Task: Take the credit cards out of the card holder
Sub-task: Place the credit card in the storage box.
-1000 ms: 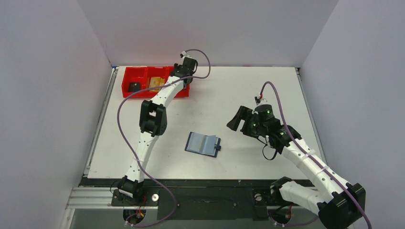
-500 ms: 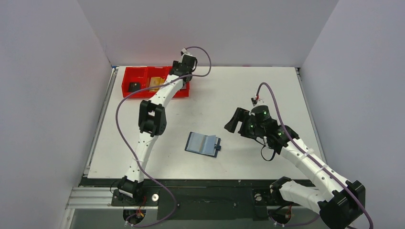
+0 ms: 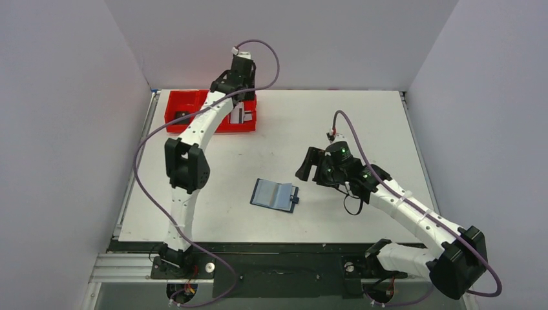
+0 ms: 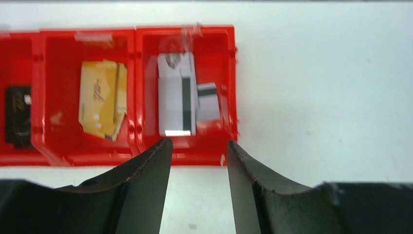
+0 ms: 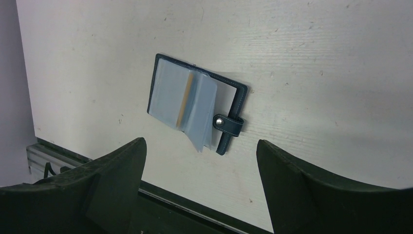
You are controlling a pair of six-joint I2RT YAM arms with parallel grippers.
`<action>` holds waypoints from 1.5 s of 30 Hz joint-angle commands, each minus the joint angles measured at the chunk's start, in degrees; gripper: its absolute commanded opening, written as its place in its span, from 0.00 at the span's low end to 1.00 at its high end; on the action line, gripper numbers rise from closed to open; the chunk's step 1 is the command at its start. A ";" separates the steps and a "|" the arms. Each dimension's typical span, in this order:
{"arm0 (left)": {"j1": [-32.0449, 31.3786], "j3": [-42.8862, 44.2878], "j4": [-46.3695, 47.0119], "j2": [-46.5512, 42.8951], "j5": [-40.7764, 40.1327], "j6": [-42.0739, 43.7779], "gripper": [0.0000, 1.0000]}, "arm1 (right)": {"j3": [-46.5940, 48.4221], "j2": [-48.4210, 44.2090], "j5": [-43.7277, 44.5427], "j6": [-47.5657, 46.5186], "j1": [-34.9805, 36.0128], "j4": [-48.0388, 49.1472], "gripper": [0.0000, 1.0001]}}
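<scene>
Now: card holder open on the table, cards in the tray

Here the dark blue card holder (image 5: 195,109) lies open on the white table (image 5: 316,73). My right gripper (image 5: 200,144) hangs above it, fingers spread wide and empty. Well apart, a red tray (image 4: 185,30) holds a black card (image 4: 18,116), a tan-gold card (image 4: 101,99) and a silvery-grey card (image 4: 175,100), each in its own compartment. My left gripper (image 4: 197,146) hovers over the tray's edge, fingers parted, holding nothing.

My right gripper (image 5: 200,142) hangs above the bench (image 5: 316,73), jaws spread wide. Just ahead of it the card holder (image 5: 168,92) lies open, strap tab (image 5: 228,125) nearest the gripper, with a tan card (image 5: 184,100) edge showing between its pockets.
</scene>
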 commanded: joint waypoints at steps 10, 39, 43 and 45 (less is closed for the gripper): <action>0.19 -46.79 2.10 -38.88 16.74 -17.38 0.43 | 7.73 14.11 7.31 2.53 10.75 5.83 0.74; 0.04 -86.75 14.30 -57.67 28.71 -23.28 0.43 | 23.25 44.44 14.85 1.83 19.76 1.73 0.58; -0.36 -88.62 17.90 -55.95 30.91 -26.69 0.43 | 20.45 44.21 15.08 -0.63 19.85 2.31 0.44; -0.92 -88.99 18.66 -55.26 31.06 -27.63 0.43 | 18.51 43.63 14.75 -2.32 19.81 3.47 0.40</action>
